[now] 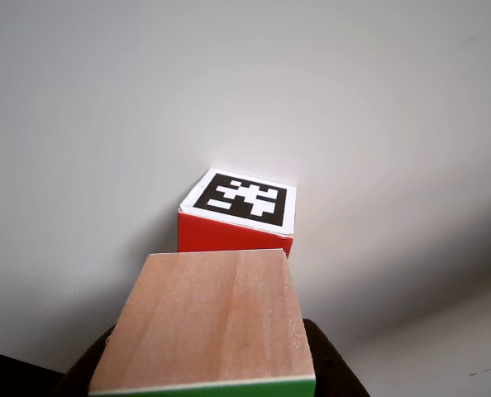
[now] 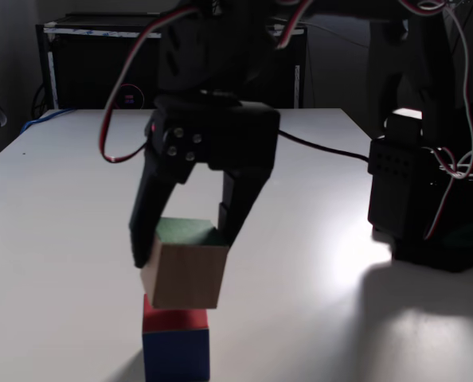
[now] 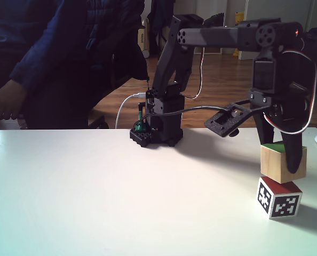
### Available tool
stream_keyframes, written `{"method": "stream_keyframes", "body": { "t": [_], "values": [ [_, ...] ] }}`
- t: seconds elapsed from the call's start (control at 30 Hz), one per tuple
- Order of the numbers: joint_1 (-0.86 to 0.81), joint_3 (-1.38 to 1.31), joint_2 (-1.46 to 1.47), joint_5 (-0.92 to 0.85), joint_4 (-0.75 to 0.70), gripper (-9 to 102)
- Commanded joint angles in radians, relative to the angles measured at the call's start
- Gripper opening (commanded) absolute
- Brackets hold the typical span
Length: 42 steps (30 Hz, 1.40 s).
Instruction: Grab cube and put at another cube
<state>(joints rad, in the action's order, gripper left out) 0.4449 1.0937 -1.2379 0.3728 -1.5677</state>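
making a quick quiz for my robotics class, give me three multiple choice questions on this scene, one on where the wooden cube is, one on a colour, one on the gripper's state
1. Where is the wooden cube?
A. Atop the marker cube, tilted
B. Beside the arm's base
C. On the table far from the marker cube

2. What colour is the wooden cube's top face in both fixed views?
A. Yellow
B. Green
C. Black

3. What is the gripper doing?
A. Open above bare table
B. Shut on nothing
C. Shut on the wooden cube

Answers: 1 A, in both fixed views it sits right above the red-topped cube, askew. 2 B, a green face shows between the fingers. 3 C, the fingers clamp its sides.
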Motion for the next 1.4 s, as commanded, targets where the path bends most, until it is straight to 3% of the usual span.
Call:
{"method": "stream_keyframes", "body": {
  "t": [0.0, 0.43, 1.03, 1.37],
  "values": [
    [0.005, -0.061, -0.003, 0.006, -0.006, 19],
    [-0.003, -0.129, 0.084, 0.008, -0.031, 22],
    [-0.006, -0.385, 0.252, 0.055, -0.218, 44],
    [0.025, -0.308, 0.044, 0.046, -0.239, 43]
  ]
}}
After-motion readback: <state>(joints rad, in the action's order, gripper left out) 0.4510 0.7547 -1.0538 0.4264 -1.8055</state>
